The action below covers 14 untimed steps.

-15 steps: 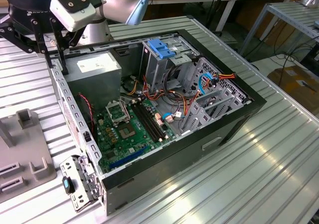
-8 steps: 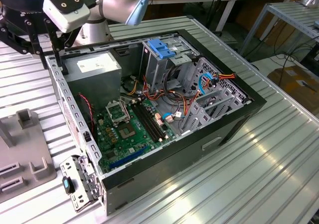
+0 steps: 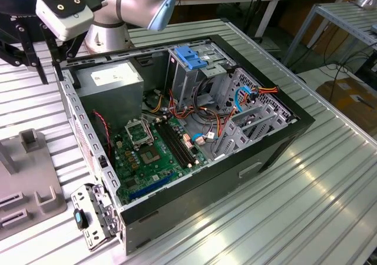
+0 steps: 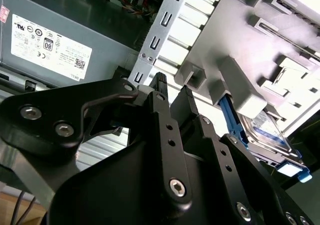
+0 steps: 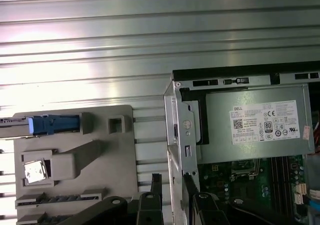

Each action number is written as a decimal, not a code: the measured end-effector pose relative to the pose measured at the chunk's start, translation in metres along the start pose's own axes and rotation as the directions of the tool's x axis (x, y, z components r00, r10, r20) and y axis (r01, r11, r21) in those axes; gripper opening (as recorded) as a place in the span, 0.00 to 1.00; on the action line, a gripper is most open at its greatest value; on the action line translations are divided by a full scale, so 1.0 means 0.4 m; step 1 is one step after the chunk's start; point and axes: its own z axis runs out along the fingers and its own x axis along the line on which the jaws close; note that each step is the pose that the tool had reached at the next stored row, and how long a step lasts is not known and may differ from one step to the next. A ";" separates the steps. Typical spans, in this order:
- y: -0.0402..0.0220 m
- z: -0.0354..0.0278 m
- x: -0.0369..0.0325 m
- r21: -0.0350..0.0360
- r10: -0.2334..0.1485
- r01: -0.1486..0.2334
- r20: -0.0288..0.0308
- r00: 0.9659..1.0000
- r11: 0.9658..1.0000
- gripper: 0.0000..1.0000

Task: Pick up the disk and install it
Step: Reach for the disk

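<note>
A ribbed aluminium table (image 3: 306,206) carries everything, with benches and cables behind it. On the exterior view's left lies a flat grey plastic fixture (image 3: 35,200) with raised blocks and slots. The disk (image 5: 55,124), a grey metal drive with bright blue rails, stands on edge in one of the fixture's slots, well apart from the gripper. In the second wrist view its blue rail and end tab rise clear of the grey blocks.

A strip of bare table separates the fixture from the black open computer case (image 3: 277,141). The case's pale metal side wall stands up as a thin edge along this strip. The silver and blue arm (image 3: 135,0) reaches in from the far side. It holds the black gripper (image 4: 172,84) above the case's far corner, beside the grey boxy power supply (image 3: 112,79). The fingers are slightly apart and hold nothing.

Further right sit the green motherboard (image 3: 153,159) and a grey metal cage with a blue latch (image 3: 191,56), then open table.
</note>
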 end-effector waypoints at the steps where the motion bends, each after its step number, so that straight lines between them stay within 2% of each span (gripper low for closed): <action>1: -0.001 0.000 0.007 0.000 0.000 0.000 0.000 1.000 1.000 0.31; 7: -0.002 0.000 0.031 0.000 0.000 0.000 0.000 1.000 1.000 0.31; 10: -0.004 0.000 0.055 0.000 0.000 0.000 0.000 1.000 1.000 0.31; 14: -0.005 0.001 0.071 0.000 0.000 0.000 0.000 1.000 1.000 0.31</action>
